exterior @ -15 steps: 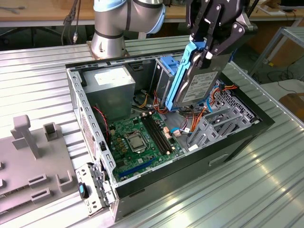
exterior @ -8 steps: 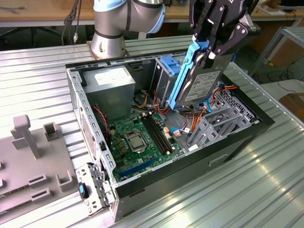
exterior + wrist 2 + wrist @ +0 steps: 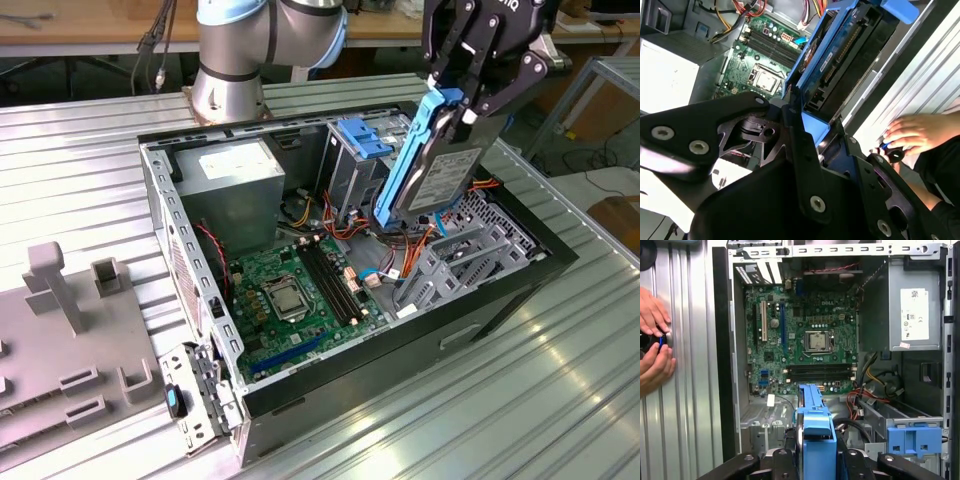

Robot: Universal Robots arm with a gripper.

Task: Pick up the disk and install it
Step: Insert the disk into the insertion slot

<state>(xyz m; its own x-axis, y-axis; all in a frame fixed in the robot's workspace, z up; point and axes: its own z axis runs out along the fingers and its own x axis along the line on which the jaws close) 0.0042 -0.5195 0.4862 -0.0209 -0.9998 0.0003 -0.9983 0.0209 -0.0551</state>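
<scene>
The disk point(image 3: 440, 165) is a dark flat drive framed by bright blue rails. It hangs on edge, tilted, above the open computer case point(image 3: 520, 275) at the exterior view's right. My gripper point(image 3: 455, 108) is shut on its upper end. The disk's lower end is just above the grey metal bay point(image 3: 445, 262) inside the case, and I cannot tell whether they touch. In the second wrist view the disk point(image 3: 840, 55) runs away from my black fingers point(image 3: 800, 145). Its blue rail point(image 3: 815, 427) stands in front of the motherboard point(image 3: 805, 345) in the first wrist view.
A blue-latched silver drive cage point(image 3: 362, 145) and a grey power supply point(image 3: 235, 175) sit at the back of the case. Orange and red cables point(image 3: 400, 235) lie under the disk. A person's hands point(image 3: 652, 340) rest on the table beside the case. A grey fixture point(image 3: 60, 330) stands at the exterior view's left.
</scene>
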